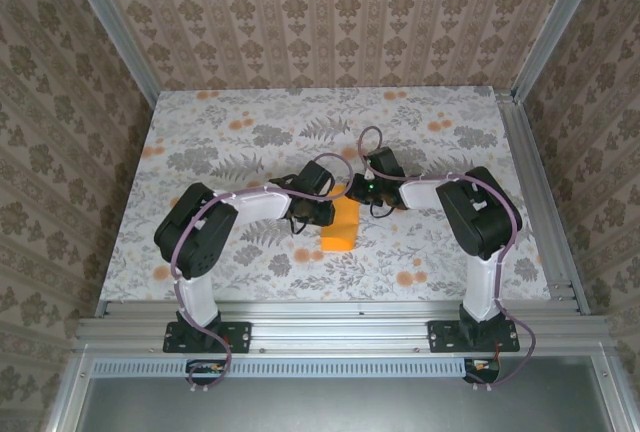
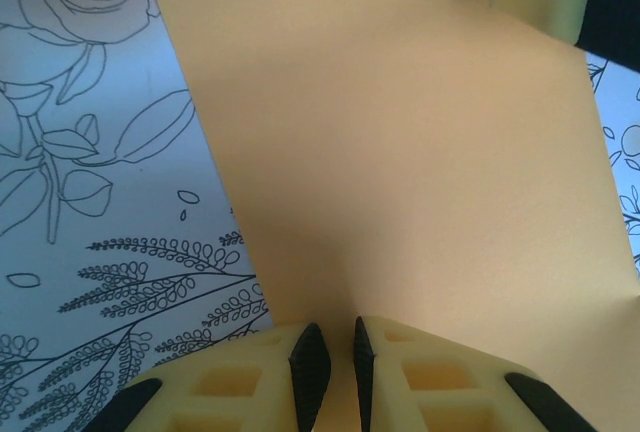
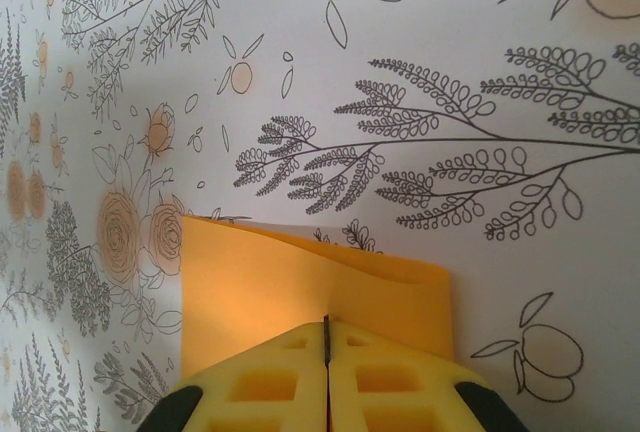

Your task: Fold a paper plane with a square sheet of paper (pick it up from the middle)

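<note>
Two pincers meet near the middle of the counter (image 1: 250,132), both at the square sheet of paper (image 1: 340,229). From the top cam the sheet is a narrow orange strip, long axis running away from the bases. So it's folded at least once, with no point formed yet.

- Your left pincer (image 2: 335,357): jaws nearly together, slim gap betw. the tips. Orange paper runs right up to the tips and shows thru the gap. Can't tell whether it nips a layer or only bears down on it. The paper sits v. close to the left wrist cam, so a flap may be raised (judgement only).
- Your right pincer (image 3: 327,337): pressed together, no gap seen. Tips sit over the sheet near its far end. Can't tell if a layer is caught betw. them or if they just pin it flat. The far edge in this view is wavy and the top layer bows up off the lower one, so the fold isn't creased flat.

Step in hand (est.): an early lengthwise fold, left pincer anchoring, right working the flap. Progress is early; nose and wing folds are all to come.

Next move, as you'd plan it:
- Line the flap edge up w/ the edge below before pressing, else the crease goes skew.
- Run closed tips along the fold to flatten the bow.
- Anchor w/ one pincer throughout; thin paper on a smooth counter will prob. slide.
- Mind tip clearance, since the pincers are close together.
</note>
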`<action>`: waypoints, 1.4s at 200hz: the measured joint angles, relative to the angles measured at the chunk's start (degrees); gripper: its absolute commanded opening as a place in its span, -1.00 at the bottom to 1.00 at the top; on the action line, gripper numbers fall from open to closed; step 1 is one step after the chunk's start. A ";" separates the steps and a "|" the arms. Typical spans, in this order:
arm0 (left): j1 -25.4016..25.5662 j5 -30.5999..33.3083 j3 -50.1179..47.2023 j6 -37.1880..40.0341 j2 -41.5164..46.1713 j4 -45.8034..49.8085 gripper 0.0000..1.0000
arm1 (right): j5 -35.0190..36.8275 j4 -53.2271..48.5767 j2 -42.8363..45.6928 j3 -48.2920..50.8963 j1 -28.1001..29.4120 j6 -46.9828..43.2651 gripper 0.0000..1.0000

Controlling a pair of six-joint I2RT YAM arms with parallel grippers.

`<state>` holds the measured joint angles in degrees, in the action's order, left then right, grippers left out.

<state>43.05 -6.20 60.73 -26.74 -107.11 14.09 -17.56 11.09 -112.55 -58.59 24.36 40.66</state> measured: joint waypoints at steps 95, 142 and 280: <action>-0.02 0.02 -0.74 0.02 0.09 -1.77 -0.55 | -2.21 1.79 -1.57 -1.05 -5.01 0.02 -0.81; -0.02 0.00 -0.66 0.02 0.09 -1.70 -0.55 | -1.20 0.46 -1.81 -2.34 -6.05 -1.55 -0.81; -0.24 -0.50 1.25 0.26 -0.81 0.83 -0.55 | -5.53 -1.46 12.26 12.31 3.28 0.22 -0.81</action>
<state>42.81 -6.70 61.98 -26.48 -107.92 14.92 -23.09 9.63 -100.29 -46.28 27.64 40.88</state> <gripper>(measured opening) 0.225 0.098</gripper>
